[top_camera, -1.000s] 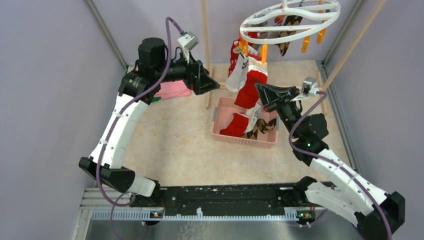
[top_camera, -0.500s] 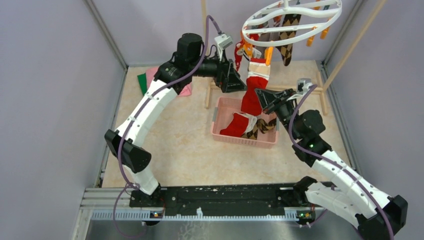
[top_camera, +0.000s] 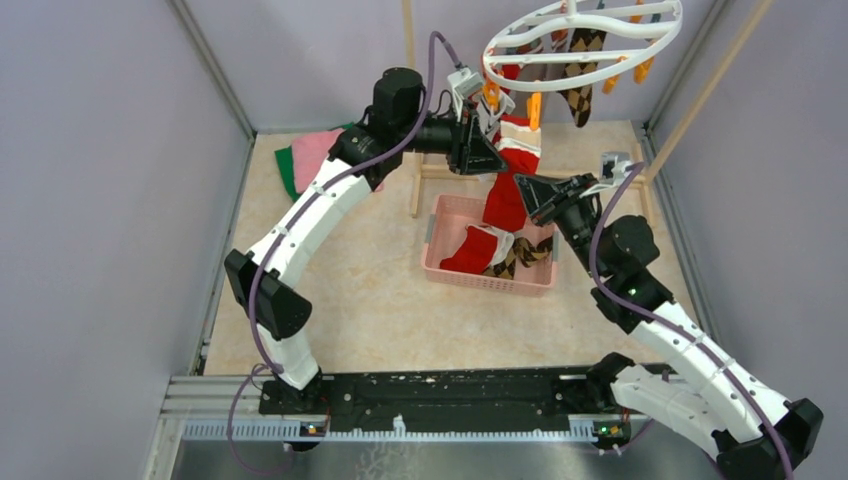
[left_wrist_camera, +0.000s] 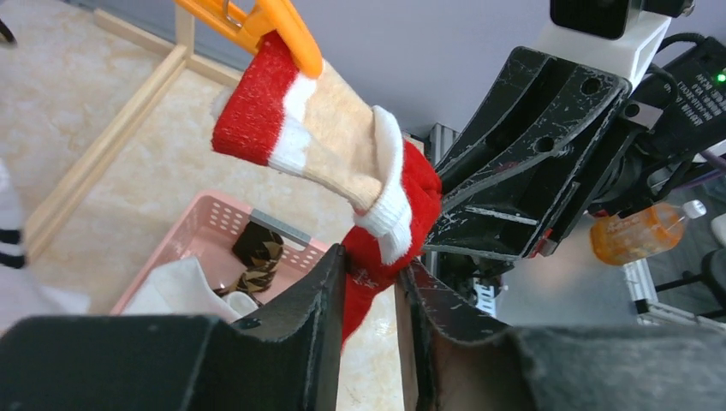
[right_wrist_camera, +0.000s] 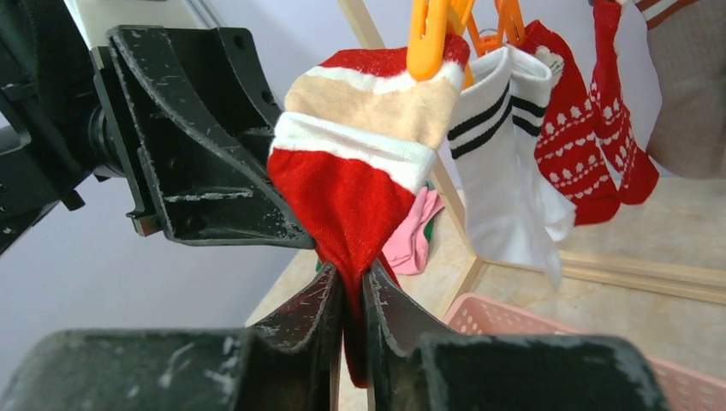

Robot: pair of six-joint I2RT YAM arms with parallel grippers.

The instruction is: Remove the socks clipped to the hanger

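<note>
R pincer (right_wrist_camera: 351, 287) clamped on red sock (right_wrist_camera: 360, 128), low end | L pincer (left_wrist_camera: 370, 291) narrow, nipping same sock higher up | cuff in orange clip (right_wrist_camera: 428, 43) on hanger (top_camera: 610, 70), over basket (top_camera: 437, 240), toward desk's far right corner | risk: opposed pulls stretch sock, or hanger swings and clip keeps hold

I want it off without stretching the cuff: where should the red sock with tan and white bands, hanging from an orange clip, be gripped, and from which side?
Grip the red sock with tan and white bands on its plain red lower part, from the side with the gripper about level, pinching both flat faces. The orange plastic clip pinches its cuff above, so the cloth hangs free and narrows downward.
</note>
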